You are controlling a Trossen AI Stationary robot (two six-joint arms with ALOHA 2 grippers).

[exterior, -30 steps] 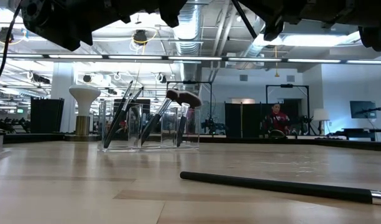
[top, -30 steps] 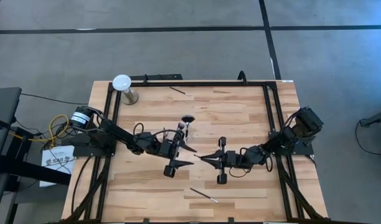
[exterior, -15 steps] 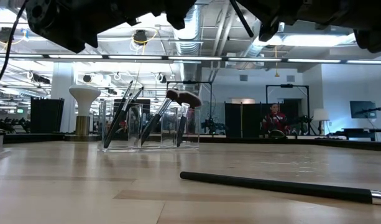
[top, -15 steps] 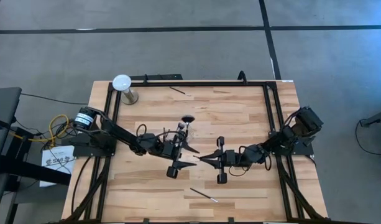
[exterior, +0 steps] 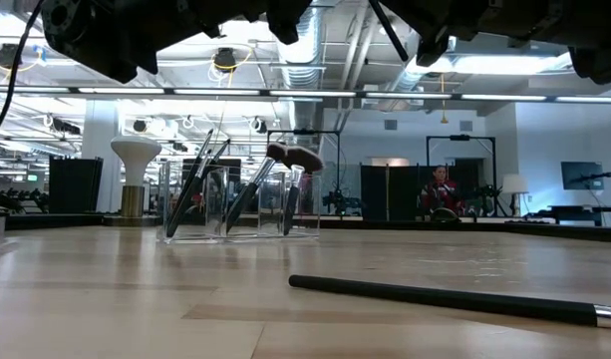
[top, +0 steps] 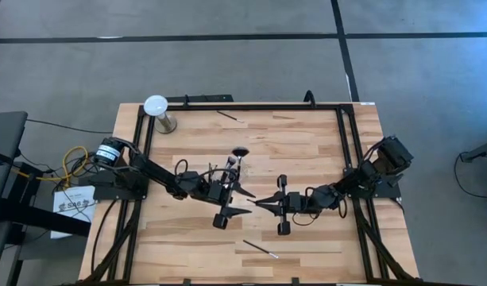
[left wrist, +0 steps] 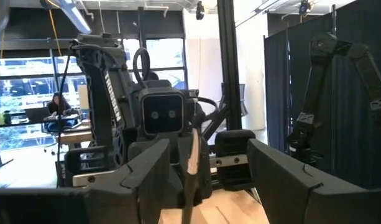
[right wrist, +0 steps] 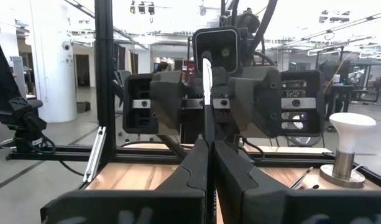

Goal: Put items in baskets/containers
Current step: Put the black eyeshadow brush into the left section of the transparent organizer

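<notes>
Meeting at the middle of the table [top: 322, 151], the two grippers face each other tip to tip. The right gripper [top: 259, 202] comes in from 3 o'clock with its jaws pressed together on a thin brush [right wrist: 207, 81]. Seen from the right wrist, the brush's pale end stands up past the closed fingers [right wrist: 196, 168].

The left gripper [top: 245, 201] reaches in from 9 o'clock with its jaws well apart. From the left wrist, the held brush [left wrist: 192, 152] shows in the gap between the two dark fingers [left wrist: 146, 171]. Whether either finger touches it I cannot tell.

The clear cup [top: 231, 165] stands just off centre toward 11 o'clock, close to the left gripper. Several brushes lean in it, bristles up, among them one with a wide black fan head [top: 240, 151]. In the low view the cup [exterior: 240, 204] is upright and the handles inside it are tilted.

Two more brushes lie flat on the wood. One [top: 229, 117] lies near the far edge at 12 o'clock. The other [top: 260, 249] lies near the front edge at 6 o'clock, and shows in the low view as a long dark stick [exterior: 445, 297].

A lamp-like stand with a white dome [top: 156, 107] sits at the 10 o'clock corner, well apart from the cup.
</notes>
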